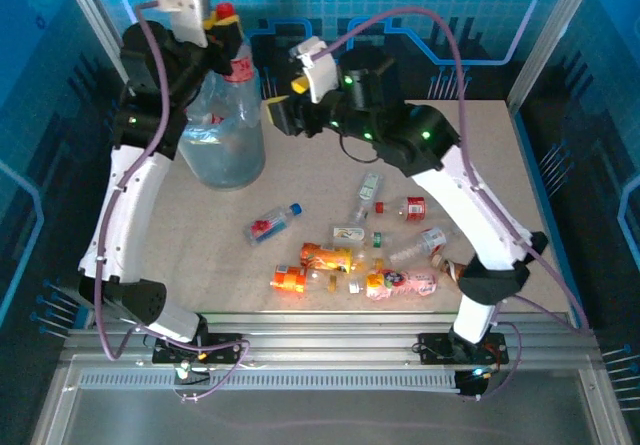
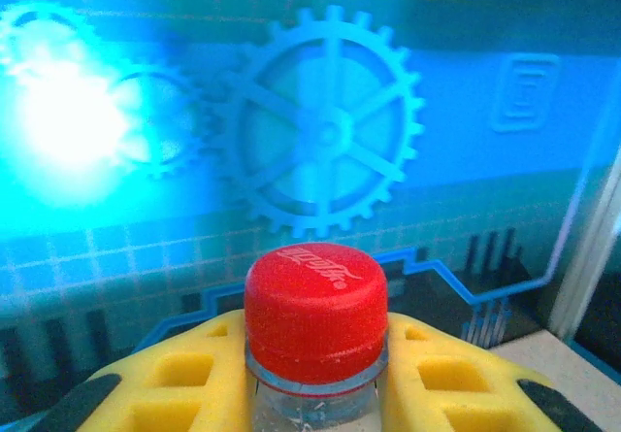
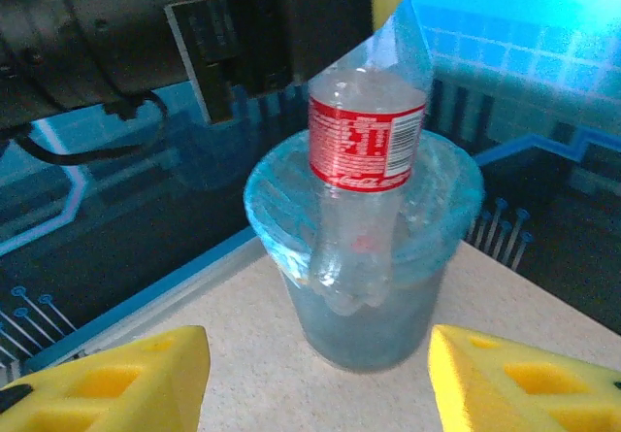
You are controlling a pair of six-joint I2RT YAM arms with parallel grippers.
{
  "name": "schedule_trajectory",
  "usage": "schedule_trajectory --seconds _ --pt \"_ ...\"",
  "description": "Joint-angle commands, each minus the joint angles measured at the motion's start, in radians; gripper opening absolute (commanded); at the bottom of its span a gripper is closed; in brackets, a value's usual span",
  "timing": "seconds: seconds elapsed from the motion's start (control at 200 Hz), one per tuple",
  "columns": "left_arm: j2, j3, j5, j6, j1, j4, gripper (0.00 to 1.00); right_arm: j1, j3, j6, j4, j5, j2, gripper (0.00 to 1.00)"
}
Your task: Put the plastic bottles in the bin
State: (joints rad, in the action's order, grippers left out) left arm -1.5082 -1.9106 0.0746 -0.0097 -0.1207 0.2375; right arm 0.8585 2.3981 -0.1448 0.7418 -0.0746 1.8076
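My left gripper (image 1: 226, 31) is shut on the neck of a clear plastic bottle (image 1: 241, 68), just under its red cap (image 2: 315, 306). That bottle (image 3: 367, 160) has a red label and hangs upright, its base dipping below the rim of the pale-blue bin (image 3: 364, 286), which has a clear bag liner. The bin (image 1: 228, 165) stands at the table's far left. My right gripper (image 1: 277, 113) hovers just right of the bin, open and empty, its yellow fingers (image 3: 126, 379) facing it. Several more bottles (image 1: 355, 260) lie loose mid-table, among them a blue-capped one (image 1: 272, 224).
The loose bottles spread from the table's centre toward the right arm's base (image 1: 475, 320). Blue enclosure walls (image 1: 560, 25) and aluminium posts ring the table. Bare tabletop (image 1: 200, 245) lies between the bin and the left arm's base.
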Motion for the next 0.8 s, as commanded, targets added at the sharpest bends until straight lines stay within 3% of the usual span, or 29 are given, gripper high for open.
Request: schedule_trajectory --seconds 0.0,0.23,0.46,0.795 --pt "0.003 -0.018 -0.013 -0.142 0.097 -0.040 0.00 0.033 0.135 0.035 -0.036 0.032 0.108 0.61" --pt "-0.019 0.028 0.004 -0.221 0.255 -0.087 0.00 0.048 0.299 0.030 -0.066 0.079 0.302 0.60" --pt "-0.060 0.065 0.042 -0.236 0.355 -0.117 0.00 0.031 0.306 0.026 -0.072 0.079 0.360 0.60" --pt "-0.180 0.067 0.118 -0.112 0.367 -0.095 0.00 -0.006 0.304 -0.002 -0.079 0.111 0.406 0.60"
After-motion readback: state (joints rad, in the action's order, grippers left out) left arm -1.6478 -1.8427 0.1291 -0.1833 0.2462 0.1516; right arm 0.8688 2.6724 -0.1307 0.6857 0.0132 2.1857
